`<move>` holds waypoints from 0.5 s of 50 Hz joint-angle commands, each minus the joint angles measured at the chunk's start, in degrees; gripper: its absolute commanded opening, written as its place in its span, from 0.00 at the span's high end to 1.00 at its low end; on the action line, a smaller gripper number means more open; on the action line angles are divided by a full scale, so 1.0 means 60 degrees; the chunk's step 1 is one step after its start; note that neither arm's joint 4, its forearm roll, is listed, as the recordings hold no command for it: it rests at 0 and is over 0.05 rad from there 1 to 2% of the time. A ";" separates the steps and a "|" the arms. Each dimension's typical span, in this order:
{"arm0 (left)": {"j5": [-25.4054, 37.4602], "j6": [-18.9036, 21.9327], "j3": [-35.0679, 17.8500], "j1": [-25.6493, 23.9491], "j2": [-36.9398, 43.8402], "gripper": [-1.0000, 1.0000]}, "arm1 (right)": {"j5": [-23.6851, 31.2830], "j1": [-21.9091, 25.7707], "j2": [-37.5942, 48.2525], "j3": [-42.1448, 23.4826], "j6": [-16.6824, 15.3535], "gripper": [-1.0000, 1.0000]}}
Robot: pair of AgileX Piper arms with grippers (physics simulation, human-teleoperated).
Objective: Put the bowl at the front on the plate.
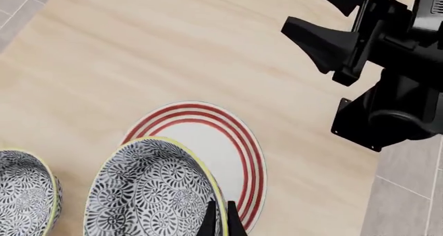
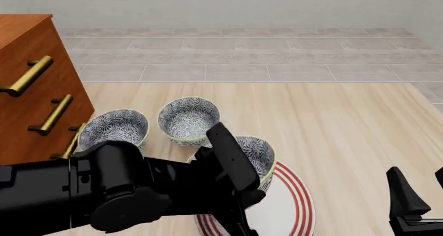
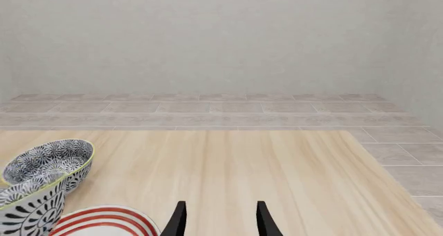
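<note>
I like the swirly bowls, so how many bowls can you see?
3. One bowl is over the plate, pinched at its rim by the left claw. Two more sit farther back: one in the middle, one beside the drawers.

The left arm reaches in low from the left in the front view, its bulky black wrist filling the lower left, with the left gripper (image 1: 221, 219) pointing forward and down. Its two fingers are pinched close together on a bowl (image 1: 153, 192) rim. The right arm sits at the lower right edge, well apart from the left. The right gripper (image 3: 218, 219) is level, fingers parted with nothing between them.
</note>
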 commanded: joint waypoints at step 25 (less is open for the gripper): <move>-0.1130 -0.0414 -0.0039 -0.0381 0.1343 1.00 | -0.0015 0.0003 -0.0021 0.0033 0.0000 0.00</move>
